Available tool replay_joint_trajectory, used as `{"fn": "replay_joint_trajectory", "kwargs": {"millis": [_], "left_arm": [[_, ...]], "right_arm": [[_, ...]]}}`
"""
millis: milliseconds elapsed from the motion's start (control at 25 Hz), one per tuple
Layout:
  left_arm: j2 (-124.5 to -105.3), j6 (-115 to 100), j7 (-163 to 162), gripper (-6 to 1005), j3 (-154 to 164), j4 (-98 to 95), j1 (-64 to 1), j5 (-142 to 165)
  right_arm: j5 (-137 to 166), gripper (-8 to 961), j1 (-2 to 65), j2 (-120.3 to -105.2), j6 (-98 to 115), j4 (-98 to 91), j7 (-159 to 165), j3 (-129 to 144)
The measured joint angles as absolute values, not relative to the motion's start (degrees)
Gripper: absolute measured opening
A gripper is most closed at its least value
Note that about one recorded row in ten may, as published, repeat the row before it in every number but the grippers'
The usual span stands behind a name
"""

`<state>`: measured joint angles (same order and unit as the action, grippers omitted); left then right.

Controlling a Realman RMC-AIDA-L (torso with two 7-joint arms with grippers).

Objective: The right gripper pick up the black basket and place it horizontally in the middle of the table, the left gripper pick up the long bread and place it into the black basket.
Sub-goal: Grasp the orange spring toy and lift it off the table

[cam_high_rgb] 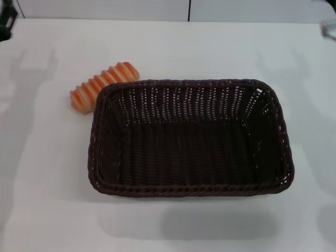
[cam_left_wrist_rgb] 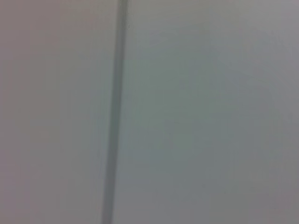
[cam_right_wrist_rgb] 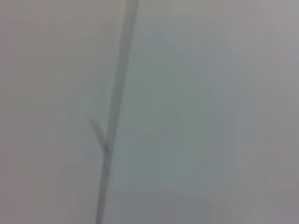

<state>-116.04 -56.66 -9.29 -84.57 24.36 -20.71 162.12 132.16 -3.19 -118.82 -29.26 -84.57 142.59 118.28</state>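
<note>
Sitting empty and lengthwise across the middle of the plain white table (cam_high_rgb: pixel 47 173) is the large dark woven wicker basket (cam_high_rgb: pixel 189 139), and the small orange-and-cream striped long bread (cam_high_rgb: pixel 103 85) lies just beside its far left corner. Neither pincer shows clearly, so their openings can't be told; both wrist views show only blank pale surface.

- The left arm barely enters the head view: a small dark piece of it (cam_high_rgb: pixel 4 23) sits at the far left corner, well back and high.
- The right arm likewise shows only a sliver (cam_high_rgb: pixel 329 29) at the far right edge (too little to make out any pose).
- Neither gripper can be seen in the head view.
- Both wrist views show only a plain pale surface crossed by a seam, with no fingers in sight.
</note>
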Motion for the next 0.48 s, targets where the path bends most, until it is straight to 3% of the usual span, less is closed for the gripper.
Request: {"fn": "replay_joint_trajectory", "kwargs": {"millis": [40,120,360,480], "left_arm": [[-115.12,-54.29,-10.70,782,-83.61,26.69,-20.24,163.31],[-110.88,-45.85,-15.34,783,-77.93,34.39,-18.92,165.34],[-95.96,-28.80,-25.12,783,-61.68,48.93,-20.74,165.37],[-91.58,-24.90,-26.54,783,-56.56,52.70,-22.41,165.41]], "right_arm": [[132.16,842,-3.19,-118.82,-29.26,-84.57,142.59,118.28],[135.58,842,-6.47,-118.78,-34.24,-81.25,149.17,119.81],[137.22,841,-10.26,-118.49,-37.09,-75.87,154.81,120.15],[137.19,840,-10.39,-118.38,-36.87,-74.51,154.92,120.22]]}}
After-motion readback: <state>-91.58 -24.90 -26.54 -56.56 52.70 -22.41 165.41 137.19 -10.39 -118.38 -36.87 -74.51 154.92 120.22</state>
